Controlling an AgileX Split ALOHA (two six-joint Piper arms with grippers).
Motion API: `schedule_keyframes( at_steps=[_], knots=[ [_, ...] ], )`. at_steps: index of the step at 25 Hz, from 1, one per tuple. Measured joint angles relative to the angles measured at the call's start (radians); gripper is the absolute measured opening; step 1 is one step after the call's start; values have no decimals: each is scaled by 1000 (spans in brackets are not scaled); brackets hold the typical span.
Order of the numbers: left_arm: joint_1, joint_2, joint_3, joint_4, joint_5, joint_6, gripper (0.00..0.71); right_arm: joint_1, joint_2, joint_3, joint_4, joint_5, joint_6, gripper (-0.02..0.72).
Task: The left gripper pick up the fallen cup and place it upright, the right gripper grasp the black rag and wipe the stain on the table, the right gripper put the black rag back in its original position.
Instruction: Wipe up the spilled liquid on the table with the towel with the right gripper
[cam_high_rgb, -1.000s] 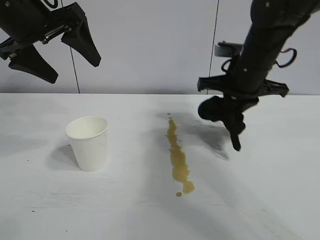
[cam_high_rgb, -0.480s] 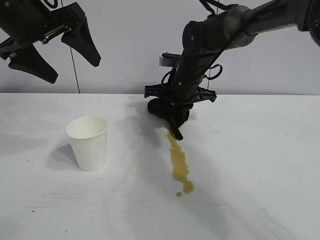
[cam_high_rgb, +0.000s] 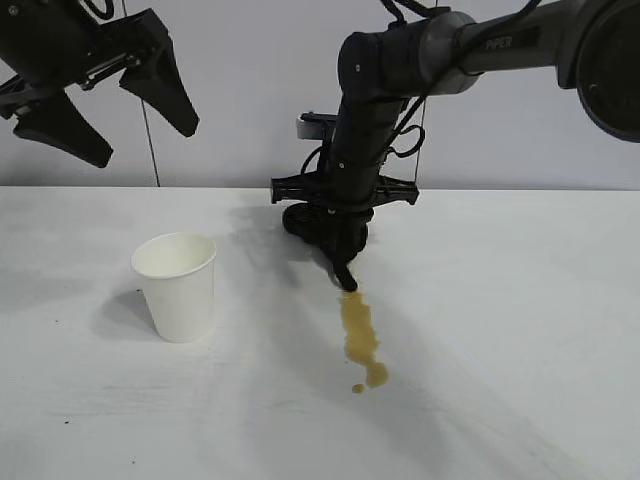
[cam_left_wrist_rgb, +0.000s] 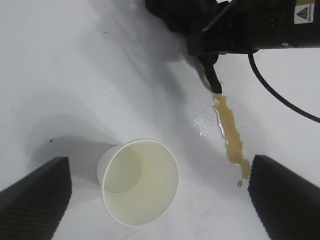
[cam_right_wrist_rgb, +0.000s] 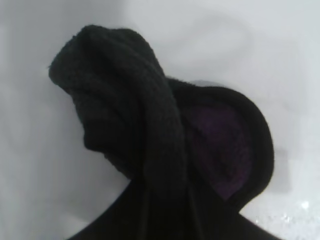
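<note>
Black rag (cam_high_rgb: 325, 228) down at the far tip of the stain (cam_high_rgb: 360, 335), wiping begun.

Bunched in the right gripper (cam_high_rgb: 340, 250), whose jaws pinch it tight, the rag now presses on the table (cam_high_rgb: 520, 330); a second ago it hung clear, off to the right. Its strap-like tail touches the streak's upper end, which already looks shorter, so most of the wipe remains. The cup (cam_high_rgb: 176, 285) stands upright, well apart. The left gripper (cam_high_rgb: 95, 100) hovers above with jaws spread wide.

The table (cam_high_rgb: 520, 330) bears the upright cup (cam_high_rgb: 177, 285) and the stain (cam_high_rgb: 359, 335).
</note>
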Motion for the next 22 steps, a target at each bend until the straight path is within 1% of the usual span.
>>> schedule_keyframes(
  at_steps=[5,7,13,18,22],
  knots=[
    [0,0,0,2,0,0,694,0,-7,2,2,87,-21,83],
    [0,0,0,3,0,0,694,0,-11,2,12,107,-26,83],
    [0,0,0,4,1,0,694,25,-33,23,4,157,-42,83],
    [0,0,0,4,4,0,694,41,-69,105,12,153,-45,83],
    [0,0,0,4,4,0,694,41,-138,244,5,91,-45,83]
  ],
)
